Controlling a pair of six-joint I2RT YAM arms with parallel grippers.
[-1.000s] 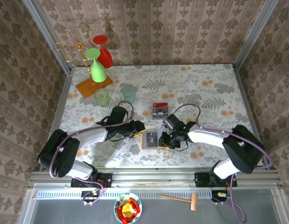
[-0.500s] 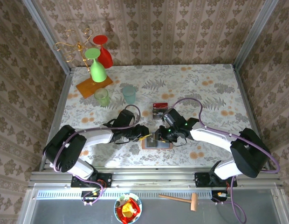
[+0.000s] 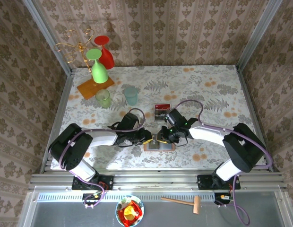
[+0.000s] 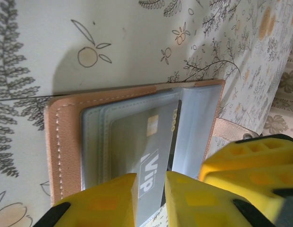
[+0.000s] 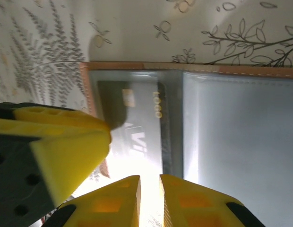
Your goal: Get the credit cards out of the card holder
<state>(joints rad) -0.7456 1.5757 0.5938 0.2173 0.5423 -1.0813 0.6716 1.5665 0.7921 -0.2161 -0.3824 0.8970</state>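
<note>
Holder [image 3: 159, 144] open flat, mid near edge of table [image 3: 208, 94]. Your left gripper [image 4: 151, 182] and right gripper [image 5: 149, 182] sit on its card [image 4: 142, 151], jaws narrow. Can't tell if either is gripping.

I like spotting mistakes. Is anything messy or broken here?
Nothing is spilled or broken. The card holder lies open flat with a VIP card in its clear pocket, and a red-banded card lies loose on the table beyond it.

1. Left arm [image 3: 97, 138]: stretched low, reaching the card holder [image 3: 159, 147] from its left.
2. Left gripper [image 4: 151, 178]: over the card holder's left part — fingers nearly together, slim gap.
3. Right arm [image 3: 208, 135]: reaching in from the card holder's right.
4. Right gripper [image 5: 150, 180]: above the card holder — fingers nearly together, close beside the left gripper.
</note>
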